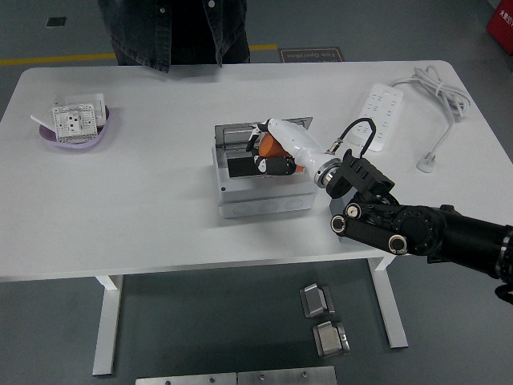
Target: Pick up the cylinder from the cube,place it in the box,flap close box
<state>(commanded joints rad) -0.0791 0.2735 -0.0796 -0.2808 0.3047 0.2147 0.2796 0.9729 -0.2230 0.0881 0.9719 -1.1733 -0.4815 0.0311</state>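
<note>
The right hand (271, 152) grips the orange cylinder (273, 146) over the open box (260, 172) on the tabletop (144, 200).

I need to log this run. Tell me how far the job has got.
Done: the orange cylinder is off the cube, gripped in the right robot hand. In hand: that hand holds it over the open grey box, not yet released. Left: drop it in and flap shut the lid, which stands open at the back.
</note>
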